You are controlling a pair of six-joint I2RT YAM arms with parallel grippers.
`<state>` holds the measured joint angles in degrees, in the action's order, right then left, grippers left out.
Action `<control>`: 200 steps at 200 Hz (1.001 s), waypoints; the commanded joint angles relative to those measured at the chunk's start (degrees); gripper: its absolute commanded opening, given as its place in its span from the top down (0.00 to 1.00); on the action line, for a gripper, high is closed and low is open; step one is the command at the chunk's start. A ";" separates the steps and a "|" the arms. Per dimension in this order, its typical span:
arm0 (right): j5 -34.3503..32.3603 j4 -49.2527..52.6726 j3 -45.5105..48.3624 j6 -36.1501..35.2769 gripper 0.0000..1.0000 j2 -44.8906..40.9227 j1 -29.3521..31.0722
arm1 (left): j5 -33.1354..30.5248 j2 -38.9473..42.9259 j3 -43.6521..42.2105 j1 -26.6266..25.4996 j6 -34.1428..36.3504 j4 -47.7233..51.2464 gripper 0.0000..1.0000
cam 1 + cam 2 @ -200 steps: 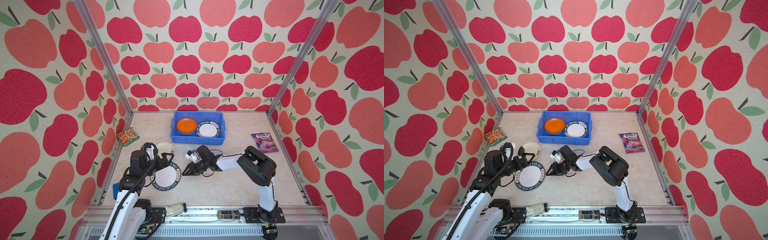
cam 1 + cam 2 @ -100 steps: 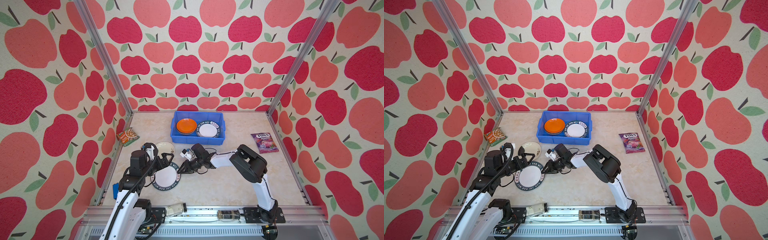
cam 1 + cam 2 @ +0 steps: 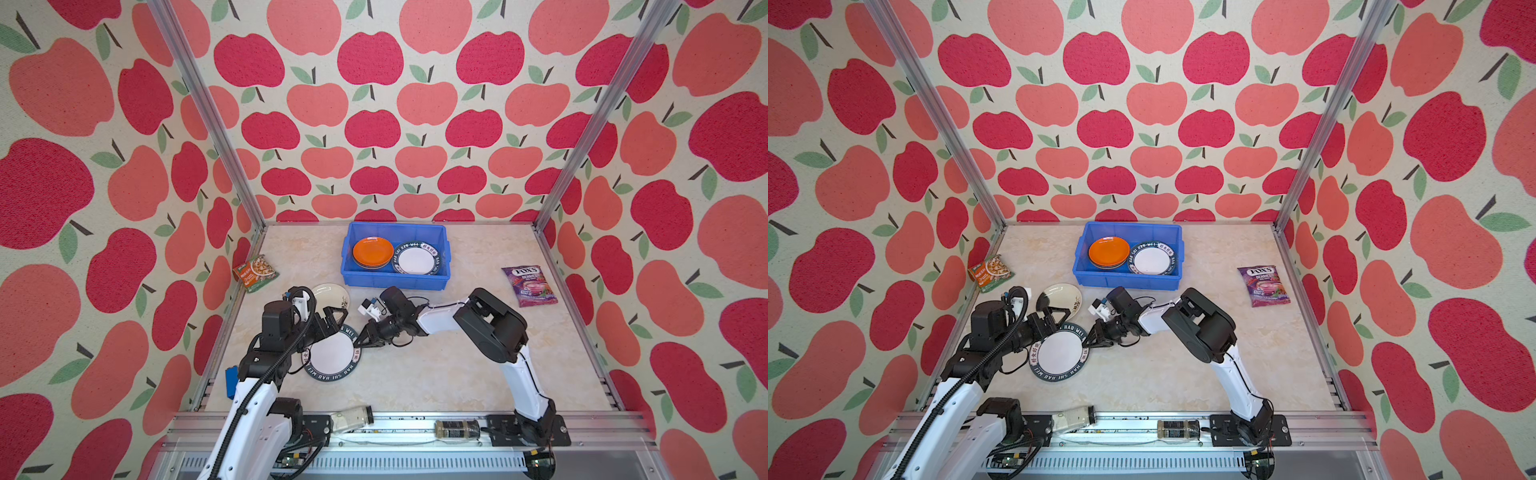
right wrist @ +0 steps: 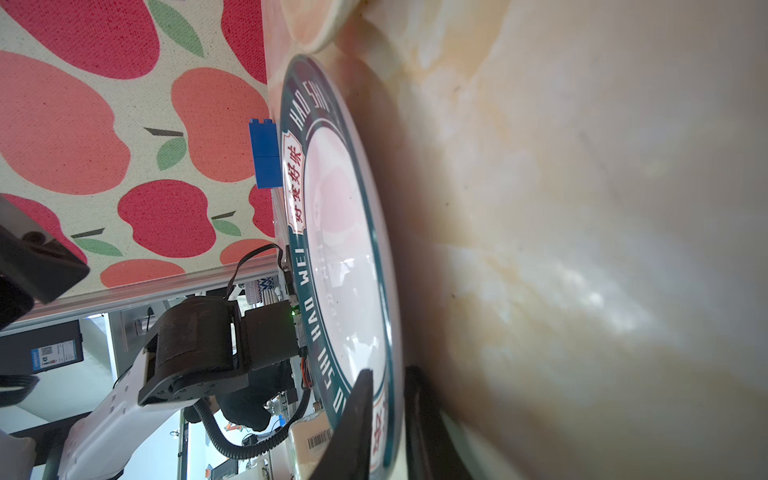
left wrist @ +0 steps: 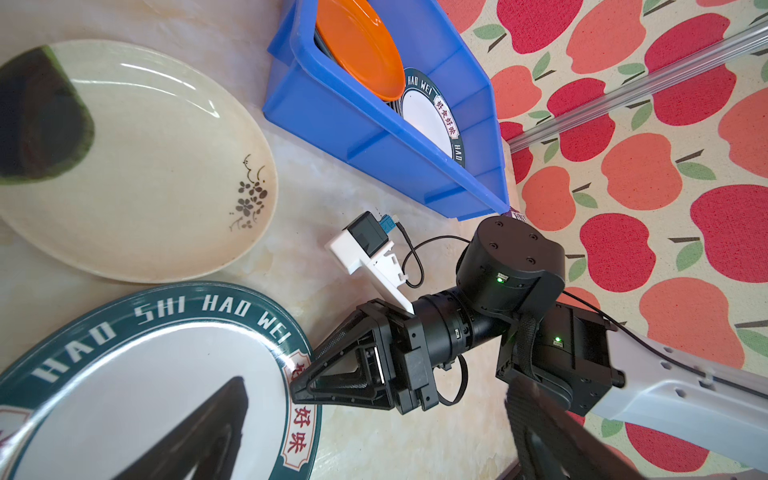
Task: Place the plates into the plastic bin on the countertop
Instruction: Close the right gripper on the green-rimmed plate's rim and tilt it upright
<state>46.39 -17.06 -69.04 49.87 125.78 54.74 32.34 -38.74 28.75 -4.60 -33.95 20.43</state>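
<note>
Marble countertop (image 3: 436, 374), white plate (image 3: 332, 355), dark-green lettered rim (image 3: 328, 376), pinched by right fingers (image 4: 351, 436)

Bright, even light; glare streaks the cream plate (image 5: 137, 166); the close countertop (image 4: 582, 249) blurs.

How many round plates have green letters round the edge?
2 green-lettered plates: one in the bright blue plastic bin; one on the beige countertop, rim inside the right tool. More may hide beneath.
</note>
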 commanded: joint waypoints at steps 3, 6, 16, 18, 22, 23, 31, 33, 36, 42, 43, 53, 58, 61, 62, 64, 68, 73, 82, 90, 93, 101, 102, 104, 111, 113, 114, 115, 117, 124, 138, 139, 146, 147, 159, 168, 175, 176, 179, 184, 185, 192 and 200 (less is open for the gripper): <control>-1.39 1.43 1.30 0.41 0.86 1.25 -0.05 | -0.35 -0.22 -0.78 0.34 -0.03 -1.39 0.01; -1.44 1.34 1.34 0.41 0.87 1.23 -0.07 | -0.35 -0.23 -0.79 0.30 -0.05 -1.40 0.01; -1.48 0.68 1.77 0.70 0.89 1.10 -0.12 | -0.26 -0.33 -0.71 0.29 -0.03 -1.52 0.01; -1.44 0.40 1.86 0.79 0.90 1.06 -0.15 | -0.26 -0.43 -0.72 0.29 -0.05 -1.53 0.01; -1.39 -0.12 2.15 0.96 0.92 0.97 -0.16 | -0.26 -0.46 -0.69 0.34 -0.10 -1.55 0.01; -1.39 -0.27 2.20 0.99 0.92 0.97 -0.20 | -0.26 -0.41 -0.70 0.32 -0.12 -1.54 0.01; -1.24 -1.54 2.88 1.32 0.95 0.72 -0.33 | -0.26 -0.42 -0.63 0.33 -0.11 -1.59 0.01; -1.18 -1.92 3.03 1.40 0.97 0.64 -0.33 | -0.32 -0.43 -0.56 0.37 -0.05 -1.57 0.01; -1.09 -2.59 3.27 1.58 0.99 0.53 -0.38 | -0.42 -0.41 -0.54 0.35 -0.05 -1.52 0.01; -0.96 -3.83 3.97 1.93 1.00 0.26 -0.55 | -0.72 -0.37 -0.41 0.32 -0.14 -1.45 0.01; -0.95 -4.02 4.07 1.96 1.00 0.21 -0.58 | -0.75 -0.33 -0.39 0.35 -0.14 -1.44 0.01; -0.95 -5.73 5.24 2.33 1.00 -0.51 -0.86 | -1.40 -0.44 -0.20 0.31 0.00 -1.52 0.01; -1.10 -6.42 5.94 2.47 1.00 -1.07 -1.07 | -1.76 -0.58 0.01 0.34 -0.05 -1.59 0.01; -1.17 -6.99 6.59 2.51 1.00 -1.52 -1.19 | -1.95 -0.63 0.18 0.31 0.06 -1.68 0.01; -1.19 -7.18 6.79 2.56 1.00 -1.69 -1.20 | -1.98 -0.67 0.26 0.30 0.13 -1.74 0.01; -1.25 -7.48 7.20 2.59 1.00 -1.96 -1.28 | -2.05 -0.78 0.36 0.30 0.23 -1.93 0.01; -1.34 -8.12 8.01 2.67 1.00 -2.70 -1.43 | -2.10 -0.99 0.54 0.32 0.37 -2.24 0.01; -1.60 -8.75 9.12 2.69 1.00 -3.67 -1.60 | -2.18 -1.42 0.88 0.29 0.55 -2.76 0.01; -2.07 -8.76 11.04 2.85 1.00 -5.89 -1.82 | -2.53 -2.30 1.58 0.34 0.65 -3.69 0.01; -2.31 -8.01 12.66 2.75 1.00 -8.25 -1.92 | -2.59 -3.36 2.20 0.30 0.73 -4.64 0.01; -2.47 -7.39 13.36 2.52 1.00 -9.24 -1.92 | -2.48 -3.80 2.45 0.29 0.83 -5.09 0.01; -3.51 -4.31 14.72 1.27 1.00 -12.25 -1.87 | -2.20 -5.02 3.20 0.29 1.20 -6.08 0.01; -3.68 -3.73 14.85 1.06 1.00 -12.67 -1.85 | -2.19 -5.20 3.31 0.29 1.27 -6.18 0.01; -4.07 -2.49 15.13 0.46 1.00 -13.54 -1.79 | -2.19 -5.51 3.52 0.29 1.39 -6.40 0.01; -6.07 1.95 15.78 -2.41 1.00 -16.74 -1.54 | -2.34 -6.76 4.36 0.29 1.96 -6.91 0.01; -6.80 3.53 15.91 -3.33 1.00 -17.66 -1.43 | -2.47 -7.11 4.66 0.29 2.18 -7.01 0.01; -7.17 4.32 15.93 -3.79 1.00 -18.10 -1.41 | -2.55 -7.30 4.79 0.29 2.29 -7.08 0.01; -7.58 5.15 15.98 -4.02 1.00 -18.59 -1.36 | -2.59 -7.39 4.94 0.29 2.39 -7.07 0.01; -8.37 6.77 16.02 -5.07 1.00 -19.50 -1.32 | -2.80 -7.82 5.27 0.29 2.64 -7.11 0.01; -11.08 12.15 16.12 -7.68 1.00 -22.46 -1.06 | -3.50 -9.00 6.37 0.34 3.64 -7.30 0.01; -14.46 18.24 17.45 -9.88 1.00 -27.67 -1.36 | -4.64 -11.51 8.71 0.32 5.50 -7.89 0.01; -14.69 18.49 17.62 -9.92 1.00 -28.03 -1.42 | -4.69 -11.70 8.88 0.31 5.58 -7.96 0.01; -16.11 19.80 18.62 -9.94 1.00 -30.50 -1.85 | -4.96 -13.00 9.97 0.42 6.12 -8.55 0.01; -16.26 19.97 18.78 -9.91 1.00 -30.68 -1.93 | -4.98 -13.15 10.17 0.45 6.15 -8.69 0.01; -17.41 22.21 19.91 -10.06 1.00 -34.66 -2.97 | -4.47 -15.20 11.97 0.38 6.62 -10.19 0.01; -18.67 24.65 20.15 -10.64 1.00 -37.77 -3.76 | -3.56 -16.63 12.93 0.31 6.62 -11.64 0.01; -19.66 26.95 19.94 -11.31 1.00 -39.81 -4.53 | -2.77 -17.69 13.48 0.29 6.44 -12.94 0.01; -19.75 27.28 19.92 -11.43 1.00 -40.08 -4.67 | -2.66 -17.82 13.59 0.25 6.35 -13.13 0.01; -19.91 28.20 19.79 -11.72 1.00 -40.89 -5.05 | -2.26 -18.22 13.75 0.23 6.21 -13.72 0.01; -19.98 29.42 19.57 -11.96 1.00 -42.23 -5.80 | -1.55 -18.95 14.02 0.09 6.18 -14.58 0.01; -20.00 29.52 19.56 -12.02 1.00 -42.47 -5.97 | -1.43 -19.06 14.08 0.06 6.14 -14.73 0.01; -20.02 30.66 19.61 -12.16 1.00 -44.24 -7.19 | -0.69 -20.01 14.39 -0.18 6.01 -15.63 0.01; -19.94 31.57 19.55 -12.38 1.00 -45.99 -8.64 | -0.16 -20.87 14.66 -0.62 5.84 -16.54 0.01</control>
<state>29.06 6.48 -49.87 40.86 84.90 49.50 29.58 -57.34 41.32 -4.54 -29.10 8.80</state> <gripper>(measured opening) 0.075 0.991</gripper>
